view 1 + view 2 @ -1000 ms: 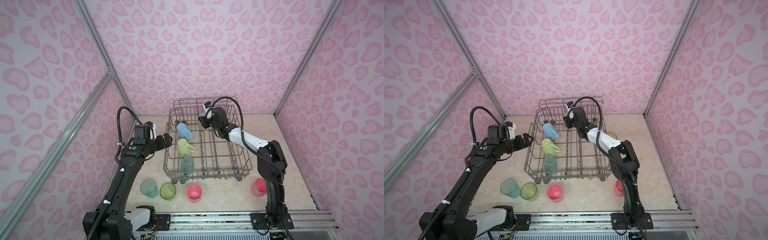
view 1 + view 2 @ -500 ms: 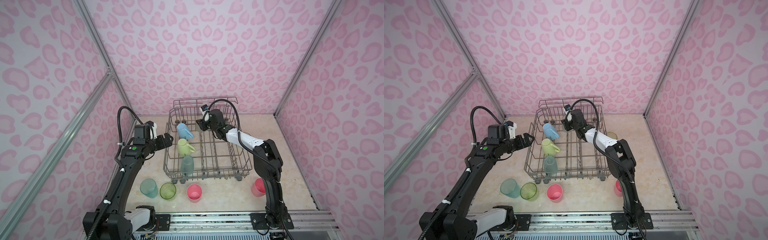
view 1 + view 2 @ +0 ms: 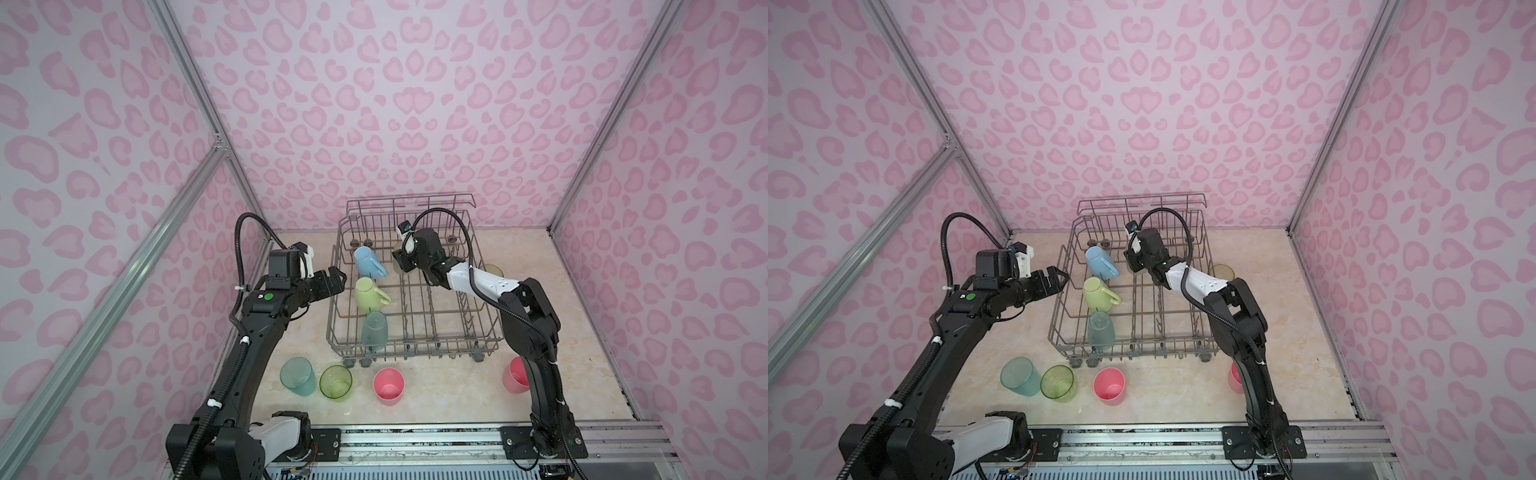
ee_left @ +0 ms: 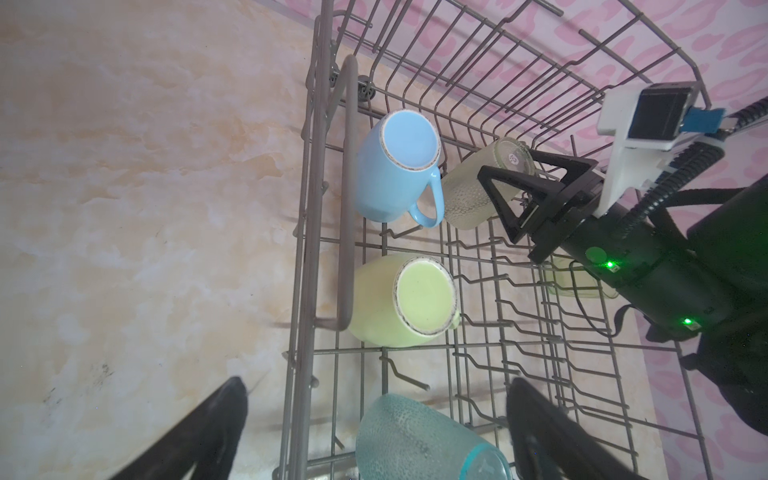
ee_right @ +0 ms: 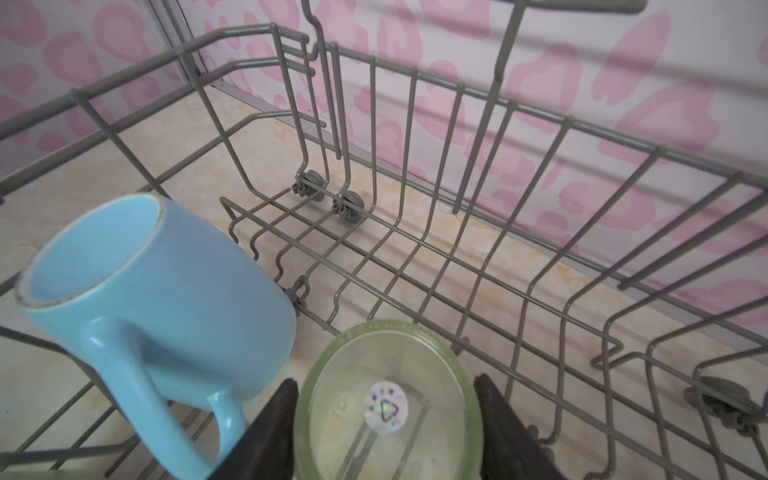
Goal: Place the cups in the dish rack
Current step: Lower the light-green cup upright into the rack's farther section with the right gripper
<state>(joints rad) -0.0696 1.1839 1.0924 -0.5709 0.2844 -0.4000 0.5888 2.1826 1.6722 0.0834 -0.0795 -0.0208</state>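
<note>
**Item 1. Dish rack** [image 3: 440, 337] [image 3: 1163, 347]. It stands at the centre of both top views on the marbled table [image 3: 436, 399], with its taller rail toward the back wall.

**Item 2. Rack contents, left column, back to front.**
- light-blue mug [image 3: 370, 262] [image 3: 1101, 262] [image 4: 395, 166] [image 5: 158, 291]
- pale-yellow mug [image 3: 371, 294] [image 3: 1098, 294] [image 4: 399, 303]
- racked teal cup [image 3: 374, 332] [image 3: 1100, 331] [image 4: 415, 440]

I log all three as base uppermost and leaning.

**Item 3. Right gripper** [image 3: 401, 266] [image 4: 509, 164] [image 5: 384, 380]. It is in the upper middle of the frame, inside the rack near its back.
- Its jaws are part-way closed around the clear lime-green cup [image 4: 469, 191] [image 5: 386, 415], with one finger against each side of the wall.
- The cup is tilted, and its base with a round sticker faces the wrist camera.
- The cup lies just beside the light-blue mug's handle. I cannot tell whether the two touch, or whether the cup's mouth rests on the wires.

**Item 4. Left gripper** [image 3: 334, 276] [image 3: 1059, 276] [image 4: 374, 382]. It is left of centre, just outside the rack's left wall and level with the pale-yellow mug. Its jaws are spread wide with nothing between them.

**Item 5. Cups outside the rack.**
- Along the lower part of the frame, left to right, all upright on the table:
  - loose teal cup [image 3: 297, 376] [image 3: 1017, 376]
  - loose lime-green cup [image 3: 336, 382] [image 3: 1058, 383], which sits just beside the loose teal cup
  - front pink tumbler [image 3: 388, 386] [image 3: 1109, 386]
- The right pink tumbler [image 3: 514, 374] [image 3: 1234, 376] is at lower right, partly hidden behind the right arm.
- The greyish-beige cup [image 3: 492, 272] [image 3: 1222, 272] stands right of centre, beyond the rack's right wall.
</note>
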